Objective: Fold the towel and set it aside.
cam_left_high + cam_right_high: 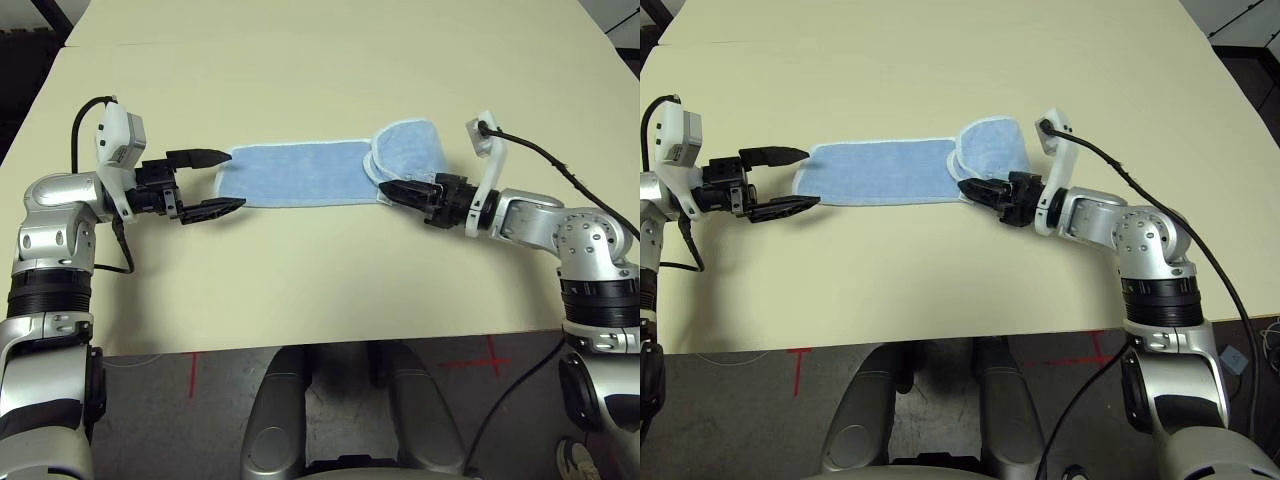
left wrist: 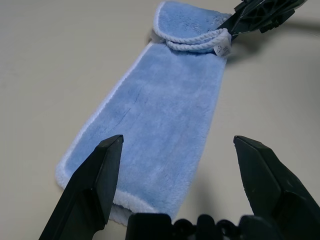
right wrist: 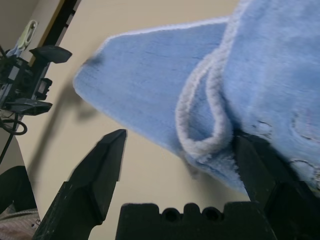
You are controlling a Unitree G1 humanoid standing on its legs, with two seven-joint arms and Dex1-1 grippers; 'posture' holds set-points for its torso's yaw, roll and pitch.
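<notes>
Black jaws are spread wide on both sides: the left gripper (image 1: pixel 237 180) is placed at the strip's left end, the right gripper (image 3: pixel 181 134) has one finger tucked under the folded flap, nothing clamped. Blue towel (image 1: pixel 290 174) is laid mid-table, layered into a long strip, right end turned inward. Judged partly done: flap to be flattened, further folding and setting aside left. Open room is seen behind and before it on the table (image 1: pixel 300 280); front edge well apart.
</notes>
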